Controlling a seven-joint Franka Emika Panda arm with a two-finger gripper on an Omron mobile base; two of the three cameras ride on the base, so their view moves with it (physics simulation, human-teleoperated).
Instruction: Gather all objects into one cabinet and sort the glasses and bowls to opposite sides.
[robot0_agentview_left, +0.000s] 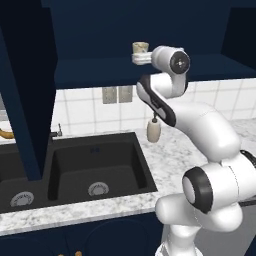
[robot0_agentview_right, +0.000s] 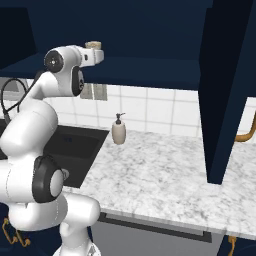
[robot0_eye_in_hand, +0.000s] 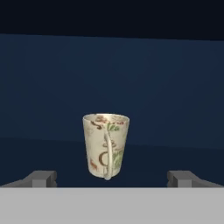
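Where the arm reaches up to the navy cabinet (robot0_agentview_left: 100, 70), one mug (robot0_eye_in_hand: 106, 146) stands upright on the dark inner shelf, and it is the only cup I can count. The hand view shows a cream body with brownish and green mottling and a thin handle turned toward the camera. It sits between the two fingertips (robot0_eye_in_hand: 43, 178) and a little beyond them, touching neither. The gripper (robot0_eye_in_hand: 113, 179) is spread wide, with a tip well out to either side of the cup and nothing pinched.

From the left base view the same mug (robot0_agentview_left: 140, 48) pokes up just behind the white hand at the shelf's front lip; from the right base view it (robot0_agentview_right: 92, 45) is a small beige top above the hand.

Taking the cabinet as the landmark, largest first: one marbled white counter (robot0_agentview_right: 160, 175) runs below it. One black sink (robot0_agentview_left: 95, 165) with two basins is set into that counter, below the cabinet's left part. One open cabinet door (robot0_agentview_left: 25, 90) hangs down at the left and crosses in front of the sink, hiding part of it; a second door (robot0_agentview_right: 225, 90) hangs at the right, cutting off the counter and tiles behind. One beige soap dispenser (robot0_agentview_right: 119, 131) stands on the counter under the shelf, against the tiled wall (robot0_agentview_right: 150, 110). In the left base view the arm's forearm passes close above the dispenser's pump.
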